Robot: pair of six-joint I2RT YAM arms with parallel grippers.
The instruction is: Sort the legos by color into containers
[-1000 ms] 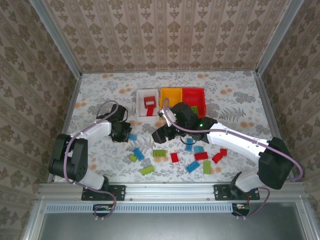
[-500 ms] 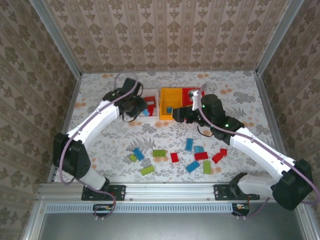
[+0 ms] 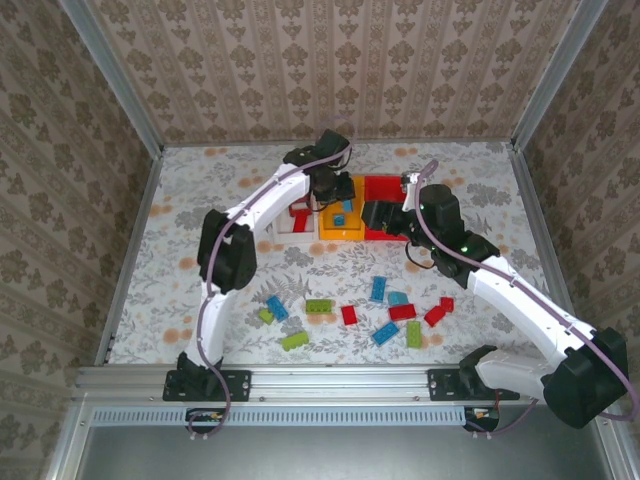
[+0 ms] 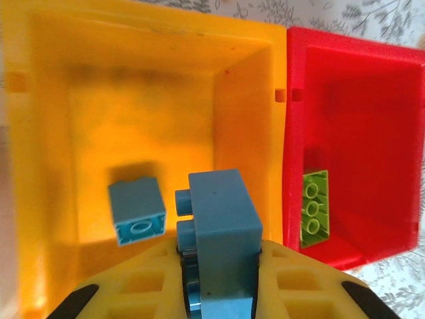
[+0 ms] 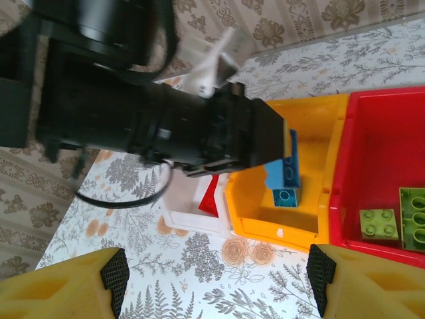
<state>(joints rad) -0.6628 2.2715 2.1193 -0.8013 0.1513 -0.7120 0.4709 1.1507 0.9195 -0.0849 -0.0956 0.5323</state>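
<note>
Left claw [image 4: 219, 269] above the yellow bin [image 4: 133, 40], blue brick [image 4: 222, 212] in its grip.
Fingers pinch the brick by its lower end, studs facing left. A second blue brick [image 4: 137, 211] lies on the floor of the yellow bin. The red bin [image 4: 372, 73] touches it on the right and holds green bricks [image 5: 378, 222]. Right claw [image 5: 219, 279] is spread wide and empty, hovering high over the bins. The white bin [image 3: 283, 230] sits left of the yellow. Loose bricks [image 3: 349, 315] are scattered on the near desk.

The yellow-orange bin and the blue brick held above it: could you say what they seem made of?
Yellow-orange bin: probably moulded plastic, smooth, uniform colour, soft sheen on its walls. Blue brick: probably hard plastic, smooth satin faces, crisp moulded studs.
</note>
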